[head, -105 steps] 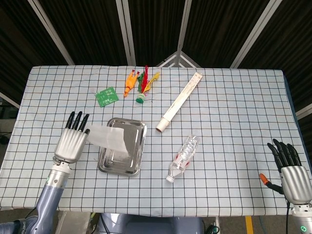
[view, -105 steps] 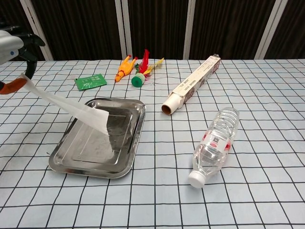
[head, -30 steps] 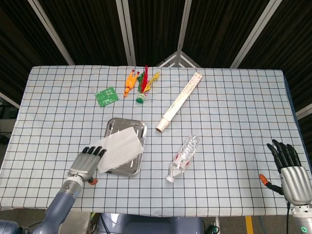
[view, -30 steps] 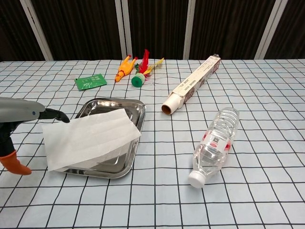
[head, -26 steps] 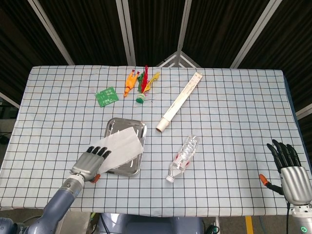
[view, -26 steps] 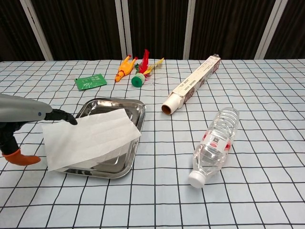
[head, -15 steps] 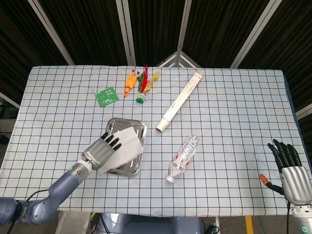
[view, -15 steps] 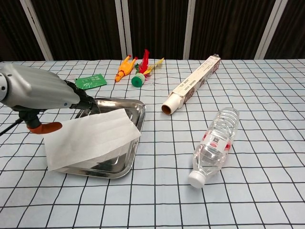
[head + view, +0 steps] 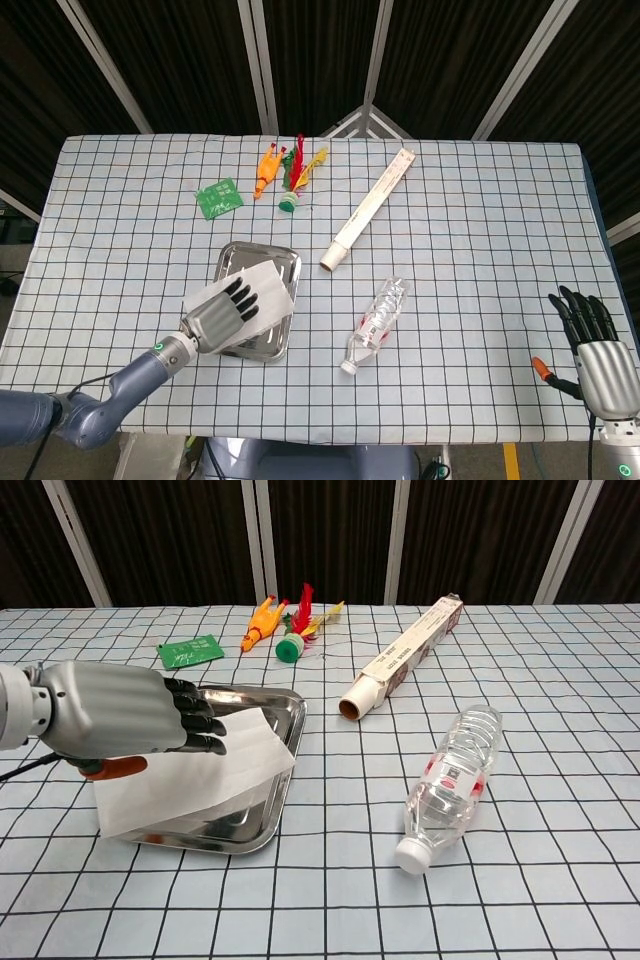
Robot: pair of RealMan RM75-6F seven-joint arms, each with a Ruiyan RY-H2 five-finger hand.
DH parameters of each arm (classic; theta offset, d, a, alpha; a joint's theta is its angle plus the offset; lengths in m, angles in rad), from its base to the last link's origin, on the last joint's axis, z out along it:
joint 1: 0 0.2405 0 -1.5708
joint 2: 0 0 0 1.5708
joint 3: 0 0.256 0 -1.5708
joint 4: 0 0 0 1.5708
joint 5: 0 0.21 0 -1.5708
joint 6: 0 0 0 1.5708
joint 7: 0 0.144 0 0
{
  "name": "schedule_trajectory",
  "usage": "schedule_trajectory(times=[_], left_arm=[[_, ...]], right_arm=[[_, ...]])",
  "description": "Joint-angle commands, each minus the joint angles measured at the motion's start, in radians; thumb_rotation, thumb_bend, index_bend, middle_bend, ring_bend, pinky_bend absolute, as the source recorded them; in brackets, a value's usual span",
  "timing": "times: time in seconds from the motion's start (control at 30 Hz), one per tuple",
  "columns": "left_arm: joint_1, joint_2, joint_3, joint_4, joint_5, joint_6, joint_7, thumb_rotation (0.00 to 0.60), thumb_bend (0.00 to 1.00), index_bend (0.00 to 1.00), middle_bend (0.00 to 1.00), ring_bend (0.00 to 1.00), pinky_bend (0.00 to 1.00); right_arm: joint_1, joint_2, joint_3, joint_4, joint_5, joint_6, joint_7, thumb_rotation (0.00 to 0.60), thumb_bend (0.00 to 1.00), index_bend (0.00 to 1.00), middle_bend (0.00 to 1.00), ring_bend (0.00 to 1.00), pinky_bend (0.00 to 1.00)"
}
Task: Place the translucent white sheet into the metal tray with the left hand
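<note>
Metal tray (image 9: pixel 290 262) (image 9: pixel 288 723), shallow and rectangular, left of centre on the checked tablecloth (image 9: pixel 470 210) (image 9: pixel 560 780). White sheet (image 9: pixel 268 285) (image 9: pixel 215 770) lies slanted across the tray, its near-left corner overhanging the rim and raised off the cloth in the chest view, its far-right part resting over the tray bed. Left hand (image 9: pixel 222 312) (image 9: pixel 120 720) palm-down over the sheet's left portion, dark fingers (image 9: pixel 242 297) (image 9: pixel 200 725) stretched flat and close together toward the tray's middle; they appear to lie on the sheet, holding nothing between them (whether the orange-tipped thumb under the palm touches the sheet cannot be told). Right hand (image 9: pixel 597 350) at the table's near-right corner, seen only from the head view, fingers extended and slightly apart, nothing in it. Clear plastic bottle (image 9: pixel 378 323) (image 9: pixel 450 780) with white cap on its side, right of the tray and well apart from it. Long cardboard box (image 9: pixel 372 205) (image 9: pixel 400 658) lying diagonally beyond the bottle. Green packet at the far left. Orange rubber chicken (image 9: pixel 266 170) (image 9: pixel 260 620) and a feathered shuttlecock (image 9: pixel 296 180) (image 9: pixel 296 630) with green base, just beside each other, at the far edge behind the tray.
</note>
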State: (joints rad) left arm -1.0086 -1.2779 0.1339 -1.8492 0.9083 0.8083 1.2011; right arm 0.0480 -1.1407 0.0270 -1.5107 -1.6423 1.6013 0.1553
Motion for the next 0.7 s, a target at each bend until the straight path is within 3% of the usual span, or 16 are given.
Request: schedule_trajectory(times=[0.03,0.4,0.53,0.7], left_arm=[[0.025,-0.031,0.031,0.074,0.098,-0.032,-0.103,0.6,0.64,0.0,0.0,0.0,0.0],[0.046,-0.081,0.054,0.154,0.164,-0.051,-0.204,0.6,0.64,0.0,0.0,0.0,0.0],[0.078,-0.103,0.031,0.132,0.069,-0.023,-0.279,0.6,0.64,0.0,0.0,0.0,0.0],[0.074,-0.115,0.029,0.096,-0.032,0.019,-0.249,0.6,0.64,0.0,0.0,0.0,0.0]], right_arm=[[0.0,-0.001,0.0,-0.001,0.0,0.0,-0.002,0.6,0.29,0.0,0.0,0.0,0.0],[0.0,0.0,0.001,-0.001,0.005,-0.002,-0.002,0.6,0.29,0.0,0.0,0.0,0.0],[0.0,0.0,0.002,-0.001,0.002,-0.001,-0.002,0.6,0.29,0.0,0.0,0.0,0.0],[0.001,-0.001,0.001,0.0,0.001,-0.001,-0.003,0.6,0.29,0.0,0.0,0.0,0.0]])
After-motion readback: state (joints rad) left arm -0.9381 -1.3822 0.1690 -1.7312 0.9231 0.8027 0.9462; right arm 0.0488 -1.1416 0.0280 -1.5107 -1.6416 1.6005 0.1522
